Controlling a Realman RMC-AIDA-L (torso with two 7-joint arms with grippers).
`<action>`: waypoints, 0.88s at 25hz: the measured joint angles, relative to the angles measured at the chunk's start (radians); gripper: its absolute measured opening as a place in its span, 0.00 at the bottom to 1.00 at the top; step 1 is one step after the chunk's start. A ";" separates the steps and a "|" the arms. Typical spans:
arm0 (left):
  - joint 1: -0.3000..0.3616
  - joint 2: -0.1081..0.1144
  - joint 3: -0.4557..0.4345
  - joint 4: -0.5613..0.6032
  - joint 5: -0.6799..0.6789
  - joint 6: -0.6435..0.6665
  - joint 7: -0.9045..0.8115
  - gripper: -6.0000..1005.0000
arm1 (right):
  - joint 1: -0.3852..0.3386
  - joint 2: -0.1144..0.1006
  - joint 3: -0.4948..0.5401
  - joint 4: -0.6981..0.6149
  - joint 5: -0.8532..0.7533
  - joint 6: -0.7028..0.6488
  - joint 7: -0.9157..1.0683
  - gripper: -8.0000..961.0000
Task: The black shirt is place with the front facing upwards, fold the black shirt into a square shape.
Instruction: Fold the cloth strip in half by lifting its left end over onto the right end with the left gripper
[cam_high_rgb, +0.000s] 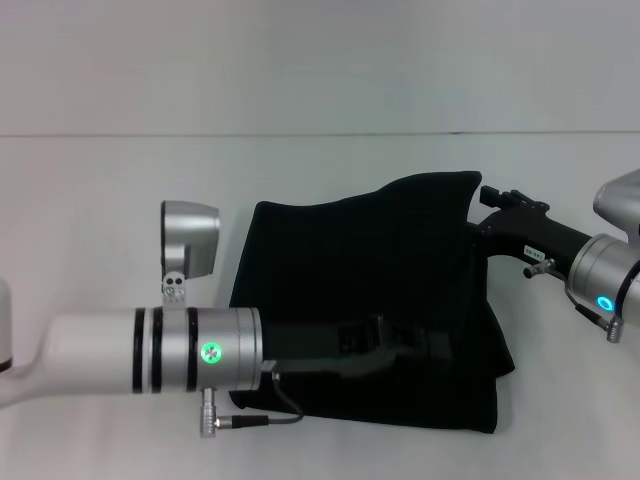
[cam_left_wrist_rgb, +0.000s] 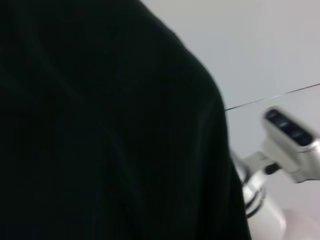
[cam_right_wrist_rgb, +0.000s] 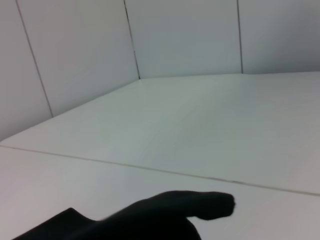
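The black shirt (cam_high_rgb: 360, 270) lies bunched and partly folded on the white table, with no lettering or label showing. My left arm reaches across its near part from the left. The left gripper (cam_high_rgb: 405, 345) is low over the cloth and hard to tell from it. In the left wrist view black cloth (cam_left_wrist_rgb: 100, 125) fills most of the picture. My right gripper (cam_high_rgb: 482, 212) is at the shirt's far right corner, wide open, and that corner (cam_high_rgb: 445, 190) stands raised off the table. The raised cloth also shows in the right wrist view (cam_right_wrist_rgb: 165, 212).
The white table (cam_high_rgb: 320, 170) runs on beyond the shirt to a white back wall (cam_high_rgb: 320, 60). The left arm's elbow joint (cam_high_rgb: 70, 345) stands left of the shirt, and a cable (cam_high_rgb: 270, 415) hangs from its wrist by the front edge.
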 joint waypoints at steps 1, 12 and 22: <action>-0.002 -0.002 0.011 -0.004 0.000 -0.015 0.003 0.08 | -0.002 0.000 0.001 -0.001 0.000 0.001 -0.001 0.98; -0.003 -0.006 0.075 -0.033 0.000 -0.093 0.011 0.08 | -0.036 -0.001 0.071 -0.035 0.000 0.011 -0.007 0.98; 0.002 -0.005 0.089 -0.033 -0.002 -0.101 0.011 0.08 | -0.104 -0.005 0.293 -0.072 0.002 -0.054 -0.001 0.98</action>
